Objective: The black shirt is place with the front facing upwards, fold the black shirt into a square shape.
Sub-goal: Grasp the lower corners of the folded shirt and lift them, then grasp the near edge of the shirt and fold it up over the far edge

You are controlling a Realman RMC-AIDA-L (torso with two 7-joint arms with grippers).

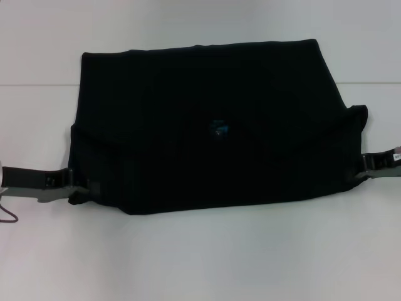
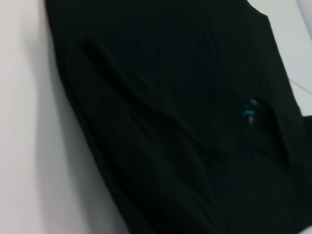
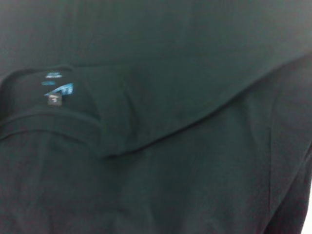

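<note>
Black cloth, folded once across, with both grippers at its near corners.

From the head view we see the black shirt [image 1: 213,125] lying wide on the white surface [image 1: 200,257], its neck label [image 1: 219,128] near the middle; the left gripper [image 1: 74,187] and right gripper [image 1: 364,168] sit at its side edges, and the left is most likely pinching cloth, while we cannot tell whether the right is. In the left wrist view the shirt [image 2: 161,117] shows long soft ridges. In the right wrist view a folded flap edge runs slantwise beside the label [image 3: 58,90]. For a square, we judge both sides should be lifted level and together, keeping edges aligned.
</note>
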